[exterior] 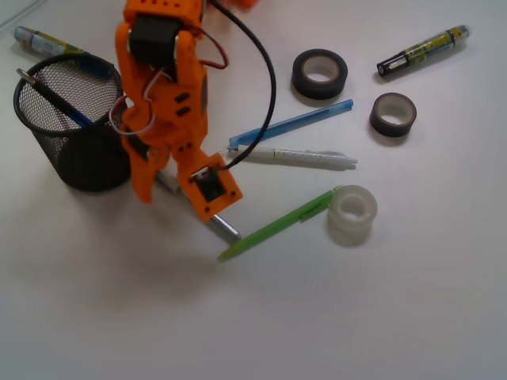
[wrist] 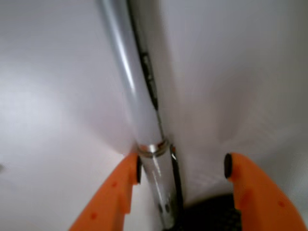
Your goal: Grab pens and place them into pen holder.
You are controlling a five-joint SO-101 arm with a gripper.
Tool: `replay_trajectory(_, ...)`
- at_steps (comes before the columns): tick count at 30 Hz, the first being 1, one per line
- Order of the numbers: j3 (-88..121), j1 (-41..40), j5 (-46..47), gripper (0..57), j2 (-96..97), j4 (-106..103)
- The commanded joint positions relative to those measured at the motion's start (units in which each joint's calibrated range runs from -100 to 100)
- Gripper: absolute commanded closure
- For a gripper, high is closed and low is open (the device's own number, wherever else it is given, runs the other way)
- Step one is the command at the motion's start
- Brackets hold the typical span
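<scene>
My orange gripper (exterior: 162,190) is low over the table beside the black mesh pen holder (exterior: 75,127), which holds a dark pen (exterior: 47,93). Its jaws are open and straddle a silver pen (exterior: 220,227) lying on the table. In the wrist view the silver pen (wrist: 137,106) runs up between the fingers, against the left fingertip (wrist: 130,173), with a gap to the right fingertip (wrist: 240,173). A blue pen (exterior: 295,123), a white pen (exterior: 305,157) and a green pen (exterior: 277,224) lie to the right.
Two black tape rolls (exterior: 319,74) (exterior: 393,114) and a white tape roll (exterior: 352,214) lie at the right. A black-and-yellow marker (exterior: 424,50) is at top right; another marker (exterior: 40,39) lies behind the holder.
</scene>
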Motion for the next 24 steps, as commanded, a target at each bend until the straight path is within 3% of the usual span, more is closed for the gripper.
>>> replay_trajectory(1,-2.4,-0.1,-0.3,42.5,-0.3,0.0)
replay_trajectory(4,-2.4,0.0,-0.3,57.5,-0.2,0.0)
replay_trajectory(13,-2.4,-1.5,-0.3,57.2,-3.7,4.8)
replay_trajectory(24,-1.1,-3.3,-5.4,57.2,-39.2,5.4)
